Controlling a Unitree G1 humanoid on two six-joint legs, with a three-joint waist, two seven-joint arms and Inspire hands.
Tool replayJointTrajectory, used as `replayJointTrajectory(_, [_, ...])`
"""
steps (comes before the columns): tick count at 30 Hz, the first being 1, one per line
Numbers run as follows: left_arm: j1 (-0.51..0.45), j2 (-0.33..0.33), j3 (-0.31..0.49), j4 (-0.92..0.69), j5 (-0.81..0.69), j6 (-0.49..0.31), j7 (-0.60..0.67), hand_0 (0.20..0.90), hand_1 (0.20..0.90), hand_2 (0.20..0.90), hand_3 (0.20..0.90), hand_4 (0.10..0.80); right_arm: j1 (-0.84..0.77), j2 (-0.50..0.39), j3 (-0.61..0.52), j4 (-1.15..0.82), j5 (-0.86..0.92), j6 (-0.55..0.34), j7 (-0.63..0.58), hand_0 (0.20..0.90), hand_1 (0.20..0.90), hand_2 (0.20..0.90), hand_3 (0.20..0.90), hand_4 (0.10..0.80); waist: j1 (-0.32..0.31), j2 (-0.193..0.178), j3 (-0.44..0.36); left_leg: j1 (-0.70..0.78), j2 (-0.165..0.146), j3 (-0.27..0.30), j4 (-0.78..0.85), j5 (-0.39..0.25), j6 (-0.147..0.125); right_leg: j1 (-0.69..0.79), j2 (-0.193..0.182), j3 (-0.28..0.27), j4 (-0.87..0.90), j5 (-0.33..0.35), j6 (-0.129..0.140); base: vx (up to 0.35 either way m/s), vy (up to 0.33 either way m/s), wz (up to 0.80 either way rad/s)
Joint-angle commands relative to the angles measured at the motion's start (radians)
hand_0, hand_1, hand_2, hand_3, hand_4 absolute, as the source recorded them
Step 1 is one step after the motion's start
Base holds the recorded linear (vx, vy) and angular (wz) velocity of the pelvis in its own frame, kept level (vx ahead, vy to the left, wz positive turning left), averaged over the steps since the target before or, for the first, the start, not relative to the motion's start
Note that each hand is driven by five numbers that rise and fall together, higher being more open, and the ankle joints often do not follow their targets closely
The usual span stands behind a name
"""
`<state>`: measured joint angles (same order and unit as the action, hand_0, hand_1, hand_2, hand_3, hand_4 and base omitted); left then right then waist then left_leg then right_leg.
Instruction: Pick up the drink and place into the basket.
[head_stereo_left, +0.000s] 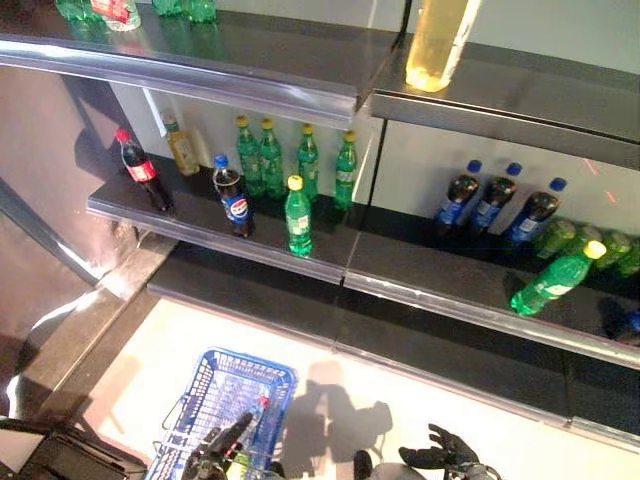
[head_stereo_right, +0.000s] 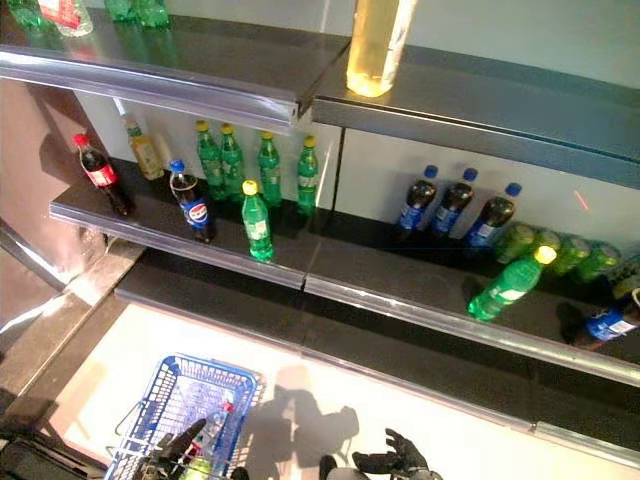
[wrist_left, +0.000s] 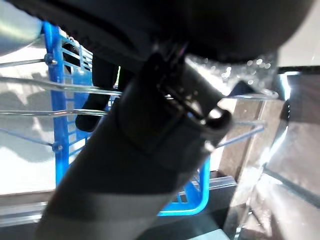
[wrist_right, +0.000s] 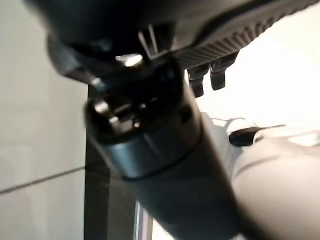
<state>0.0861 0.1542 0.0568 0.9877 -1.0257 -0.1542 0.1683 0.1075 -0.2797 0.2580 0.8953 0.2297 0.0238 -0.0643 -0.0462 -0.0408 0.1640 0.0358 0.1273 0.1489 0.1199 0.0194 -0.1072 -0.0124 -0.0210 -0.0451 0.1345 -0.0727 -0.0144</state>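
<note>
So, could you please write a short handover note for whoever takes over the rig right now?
Left hand: low at the blue basket, fingers around its handle, it seems; grip not confirmed.
Right hand: empty, fingers relaxed, above the floor beside the basket.
One bottle with a red cap already lies in the basket.
On the middle shelf stand green bottles, a cola bottle and dark blue-capped bottles.
Left: any further drinks, if wanted.
</note>
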Motion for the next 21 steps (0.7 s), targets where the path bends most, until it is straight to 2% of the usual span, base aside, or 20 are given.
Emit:
replayJointTrajectory(1, [0.013,0.002,0.033,-0.061,-0.026,-0.109,-0.027,0.300,0.300,0.300,0.200,0.100,-0.023,-0.045,0.008,0.019,-0.004,-0.036,-0.009,0.900,0.900,0.900,0.900,0.800,0.027,-0.018,-0.014,-0.056,-0.177,-0.114,0.170,-0.114,0.114,0.076,0.010,0.029,-0.093,0.045,0.042,0.109,-0.014,-0.83])
replayJointTrajectory(2, [0.024,-0.005,0.045,-0.033,-0.042,-0.115,-0.036,0.300,0.300,0.300,0.200,0.100,-0.025,-0.040,0.009,0.035,-0.015,-0.038,0.001,0.900,0.900,0.900,0.900,0.800,0.037,-0.007,-0.016,-0.043,-0.233,-0.180,0.138,-0.136,0.135,0.070,0.032,0.066,-0.078,0.043,0.046,0.102,-0.021,-1.02])
replayJointTrajectory(3, [0.028,-0.007,0.054,-0.010,-0.048,-0.119,-0.047,0.300,0.300,0.300,0.200,0.100,-0.024,-0.034,0.013,0.047,-0.027,-0.046,0.003,0.900,0.900,0.900,0.900,0.800,0.040,-0.002,-0.021,-0.043,-0.259,-0.212,0.121,-0.140,0.144,0.059,0.047,0.091,-0.067,0.043,0.048,0.112,-0.010,-0.97])
replayJointTrajectory(4, [0.029,-0.004,0.056,0.012,-0.053,-0.119,-0.058,0.300,0.300,0.300,0.200,0.100,-0.027,-0.029,0.019,0.065,-0.041,-0.060,0.004,0.900,0.900,0.900,0.900,0.800,0.041,-0.001,-0.020,-0.036,-0.268,-0.227,0.111,-0.160,0.151,0.053,0.055,0.104,-0.054,0.035,0.049,0.066,0.007,-0.87])
replayJointTrajectory(6, [0.025,0.001,0.052,0.042,-0.034,-0.107,-0.064,0.300,0.300,0.300,0.200,0.100,-0.034,-0.021,0.026,0.089,-0.047,-0.072,-0.009,0.900,0.900,0.900,0.900,0.800,0.036,0.001,-0.021,-0.019,-0.267,-0.223,0.093,-0.175,0.157,0.052,0.066,0.109,-0.035,0.014,0.044,0.064,0.057,-0.89])
replayJointTrajectory(8, [0.017,0.004,0.035,0.075,0.007,-0.105,-0.071,0.300,0.300,0.300,0.200,0.100,-0.031,-0.002,0.021,0.098,-0.016,-0.066,-0.045,0.900,0.900,0.900,0.900,0.800,0.023,0.005,-0.025,-0.004,-0.261,-0.200,0.067,-0.164,0.160,0.042,0.078,0.103,-0.006,0.012,0.049,0.048,0.049,-0.68])
replayJointTrajectory(12, [0.006,0.029,-0.012,0.069,0.035,-0.097,-0.041,0.300,0.300,0.300,0.200,0.100,-0.039,0.022,0.035,0.084,-0.056,-0.042,-0.052,0.900,0.900,0.900,0.900,0.800,0.004,0.009,-0.016,0.034,-0.251,-0.189,0.009,-0.158,0.171,-0.041,0.088,0.062,0.179,0.039,0.082,0.019,-0.008,-0.27])
replayJointTrajectory(14, [0.001,0.041,-0.018,0.061,0.043,-0.085,-0.032,0.300,0.300,0.300,0.200,0.100,-0.043,0.022,0.041,0.081,-0.049,-0.015,-0.056,0.900,0.900,0.900,0.900,0.800,0.001,0.009,-0.010,0.046,-0.244,-0.179,-0.004,-0.156,0.170,-0.055,0.091,0.053,0.204,0.047,0.089,0.015,-0.090,-0.41])
replayJointTrajectory(16, [-0.008,0.044,-0.031,0.069,0.038,-0.093,-0.024,0.300,0.300,0.300,0.200,0.100,-0.057,0.028,0.051,0.109,-0.050,-0.005,-0.039,0.900,0.900,0.900,0.900,0.800,0.018,0.009,-0.012,0.052,-0.235,-0.164,-0.026,-0.140,0.162,-0.020,0.037,0.004,0.135,0.052,0.091,0.012,-0.176,-0.42])
replayJointTrajectory(18, [-0.019,0.044,-0.029,0.076,0.043,-0.097,-0.020,0.300,0.300,0.300,0.200,0.100,-0.082,0.043,0.056,0.161,-0.056,-0.019,-0.036,0.900,0.900,0.900,0.900,0.800,0.032,0.019,-0.010,0.065,-0.213,-0.137,-0.055,-0.133,0.155,-0.020,-0.049,-0.013,0.061,0.098,0.129,0.014,-0.268,-0.39])
replayJointTrajectory(19, [-0.024,0.047,-0.032,0.083,0.045,-0.096,-0.023,0.300,0.300,0.300,0.200,0.100,-0.090,0.050,0.059,0.177,-0.049,-0.020,-0.038,0.900,0.900,0.900,0.900,0.800,0.035,0.023,-0.011,0.070,-0.205,-0.132,-0.061,-0.135,0.153,-0.022,-0.081,-0.004,0.021,0.121,0.144,0.048,-0.297,-0.48])
replayJointTrajectory(20, [-0.026,0.048,-0.035,0.088,0.045,-0.097,-0.022,0.300,0.300,0.300,0.200,0.100,-0.095,0.055,0.061,0.184,-0.043,-0.018,-0.041,0.900,0.900,0.900,0.900,0.800,0.037,0.026,-0.009,0.076,-0.199,-0.131,-0.064,-0.138,0.151,-0.018,-0.097,0.003,-0.001,0.137,0.153,0.084,-0.331,-0.46])
replayJointTrajectory(21, [-0.023,0.051,-0.027,0.095,0.047,-0.093,-0.020,0.300,0.300,0.300,0.200,0.100,-0.101,0.063,0.060,0.197,-0.052,-0.020,-0.042,0.900,0.900,0.900,0.900,0.800,0.040,0.029,-0.011,0.087,-0.186,-0.120,-0.070,-0.142,0.141,-0.027,-0.142,0.002,-0.034,0.189,0.169,0.115,-0.420,-0.43])
